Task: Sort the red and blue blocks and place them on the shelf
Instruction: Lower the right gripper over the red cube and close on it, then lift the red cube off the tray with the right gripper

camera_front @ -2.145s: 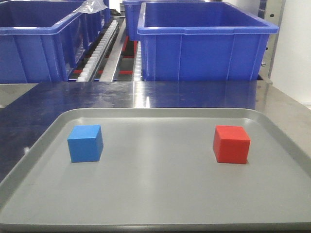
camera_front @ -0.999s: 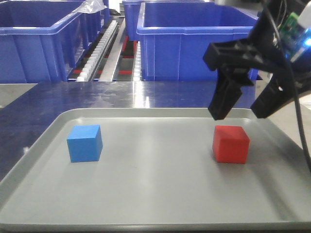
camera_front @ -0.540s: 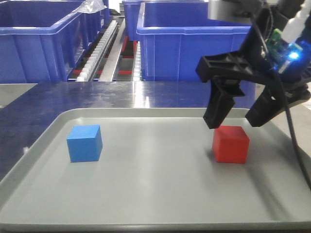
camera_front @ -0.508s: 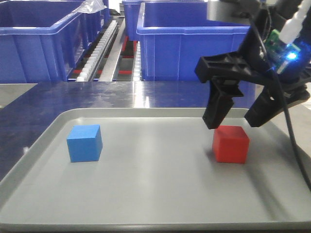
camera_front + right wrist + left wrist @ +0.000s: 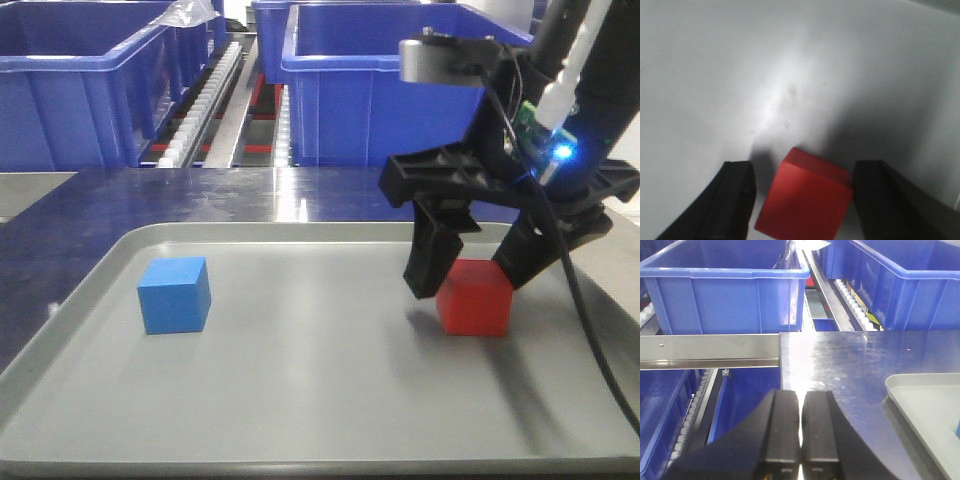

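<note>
The red block (image 5: 474, 297) (image 5: 805, 200) rests on the grey tray (image 5: 320, 410) at its right side. My right gripper (image 5: 470, 270) (image 5: 802, 195) is open and straddles it, one black finger on each side with a gap to each. On the tray's left side sits the blue block (image 5: 175, 294), untouched. My left gripper (image 5: 800, 427) is shut on nothing above the steel tabletop (image 5: 850, 360), left of the tray's corner (image 5: 920, 390). Behind the table, the shelf's white roller tracks (image 5: 205, 95) run between bins.
Large blue bins stand on the rack behind the table: one at back left (image 5: 70, 85), one at back right (image 5: 420, 90). More bins (image 5: 725, 287) sit at the table's edge in the left wrist view.
My right arm came in from the upper right and lowered its open gripper until the fingers straddle the red block. Both blocks stay where they were.
</note>
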Tool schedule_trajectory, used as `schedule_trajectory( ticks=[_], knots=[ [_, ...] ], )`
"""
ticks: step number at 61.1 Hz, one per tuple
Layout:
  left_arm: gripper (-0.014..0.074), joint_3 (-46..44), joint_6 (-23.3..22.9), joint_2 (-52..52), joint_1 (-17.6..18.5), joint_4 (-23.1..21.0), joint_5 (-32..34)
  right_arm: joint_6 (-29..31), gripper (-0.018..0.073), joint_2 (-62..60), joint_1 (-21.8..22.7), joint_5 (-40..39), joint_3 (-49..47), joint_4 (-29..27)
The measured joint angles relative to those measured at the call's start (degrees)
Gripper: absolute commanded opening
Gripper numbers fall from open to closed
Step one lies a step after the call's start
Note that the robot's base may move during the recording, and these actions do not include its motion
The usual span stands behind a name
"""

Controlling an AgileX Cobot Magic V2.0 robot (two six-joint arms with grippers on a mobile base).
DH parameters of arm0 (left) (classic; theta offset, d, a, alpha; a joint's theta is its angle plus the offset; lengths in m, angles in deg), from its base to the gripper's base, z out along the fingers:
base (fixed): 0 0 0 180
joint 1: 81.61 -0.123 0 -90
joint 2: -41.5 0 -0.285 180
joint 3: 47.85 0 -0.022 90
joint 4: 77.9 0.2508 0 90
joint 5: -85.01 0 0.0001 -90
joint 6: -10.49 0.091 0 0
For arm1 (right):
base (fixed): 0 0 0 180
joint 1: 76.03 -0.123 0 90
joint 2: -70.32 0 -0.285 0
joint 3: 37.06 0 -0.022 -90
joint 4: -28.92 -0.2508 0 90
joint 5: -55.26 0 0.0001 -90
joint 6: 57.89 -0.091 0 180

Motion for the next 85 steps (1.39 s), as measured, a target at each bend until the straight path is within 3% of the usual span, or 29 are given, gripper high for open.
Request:
schedule_trajectory(
  ticks=[20, 38, 50, 74, 85],
  knots=[
    [0.0126, 0.0, 0.0, 0.0, 0.0, 0.0, 0.0, 0.0, 0.0444, 0.8, 0.0, 0.8, -0.1, 0.0],
    [0.0126, 0.0, 0.0, 0.0, 0.0, 0.0, 0.0, 0.0, 0.0179, 0.8, 0.0, 0.9, -0.1, 0.0],
    [0.0126, 0.0, 0.0, 0.0, 0.0, 0.0, 0.0, 0.0, 0.0069, 0.6, 0.0, 1.0, -0.1, 0.0],
    [0.0126, 0.0, 0.0, 0.0, 0.0, 0.0, 0.0, 0.0, 0.0055, -11.6, 0.1, -4.1, -0.1, 2.8],
    [0.0126, 0.0, 0.0, 0.0, 0.0, 0.0, 0.0, 0.0, 0.0055, -18.9, 3.5, -6.2, -0.1, 5.1]
  ],
)
